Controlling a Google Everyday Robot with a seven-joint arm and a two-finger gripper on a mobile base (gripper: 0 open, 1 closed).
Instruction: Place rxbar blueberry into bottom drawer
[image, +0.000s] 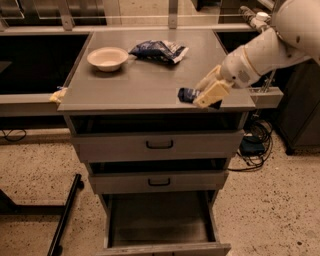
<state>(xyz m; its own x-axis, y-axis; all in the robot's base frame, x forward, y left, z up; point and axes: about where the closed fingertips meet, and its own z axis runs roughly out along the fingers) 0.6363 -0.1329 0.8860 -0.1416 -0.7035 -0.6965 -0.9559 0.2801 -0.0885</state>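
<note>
My gripper (206, 93), pale fingers on the white arm reaching in from the upper right, is shut on the rxbar blueberry (187, 95). The bar is a small dark navy wrapper that sticks out to the left of the fingers. It is held just above the grey cabinet top (140, 85), near its front right edge. The bottom drawer (160, 217) stands pulled open at the foot of the cabinet, with a plain grey interior and nothing visible in it. The gripper is well above the drawer and to its right.
A white bowl (107, 57) and a crinkled blue-and-white bag (159, 50) lie at the back of the cabinet top. Two shallower drawers with black handles (160, 144) (159, 182) are slightly open. A black stand leg (65, 220) lies on the floor at left, and cables (255, 145) at right.
</note>
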